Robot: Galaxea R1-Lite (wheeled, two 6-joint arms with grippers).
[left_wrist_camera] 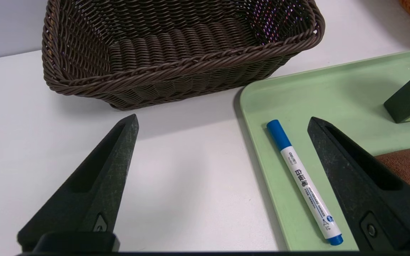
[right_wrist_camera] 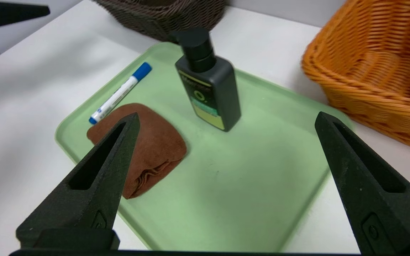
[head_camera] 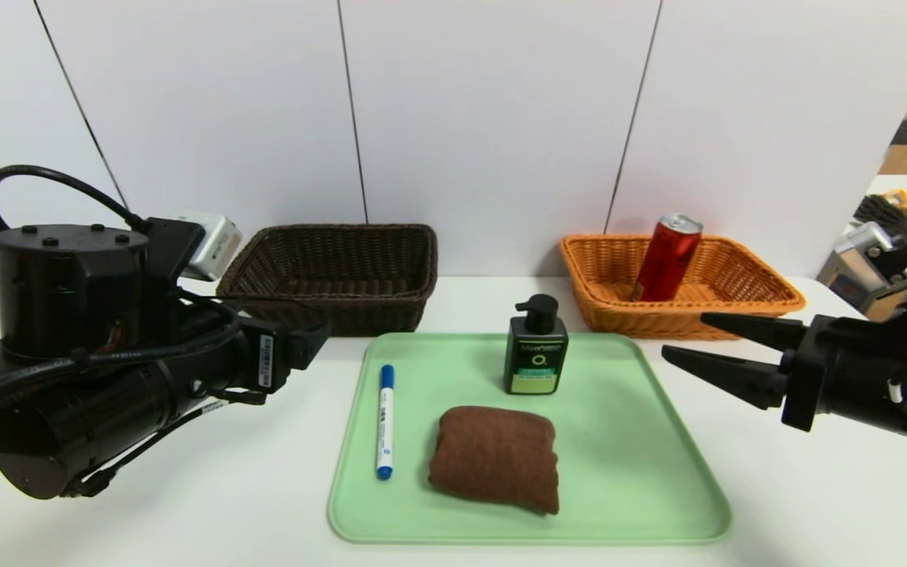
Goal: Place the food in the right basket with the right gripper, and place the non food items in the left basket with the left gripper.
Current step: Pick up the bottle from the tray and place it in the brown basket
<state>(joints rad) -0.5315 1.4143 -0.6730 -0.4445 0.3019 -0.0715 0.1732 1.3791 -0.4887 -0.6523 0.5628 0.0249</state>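
White bench (head_camera: 776, 472) carries everything, with a pale green tray (head_camera: 642, 472) at its middle as the staging place for what must be sorted. Behind the tray's far corners stand the two bins: the left basket (head_camera: 335, 276), dark brown and with nothing in it, and the right basket (head_camera: 737, 303), orange wicker. The food (head_camera: 668, 258), a red can, already leans inside the right basket against its back wall, so that half of the job looks done.

The left gripper (left_wrist_camera: 222, 124) hovers over the tray's left edge near the left basket, fingers spread wide and holding nothing, well placed for the non-food items. The right gripper (head_camera: 694, 339) hangs beside the tray's right edge, fingers likewise wide apart and empty.

On the tray remain the brown towel (head_camera: 495, 457), the black pump bottle (head_camera: 535, 346) standing upright, and the marker (head_camera: 384, 421) lying nearest the left gripper.
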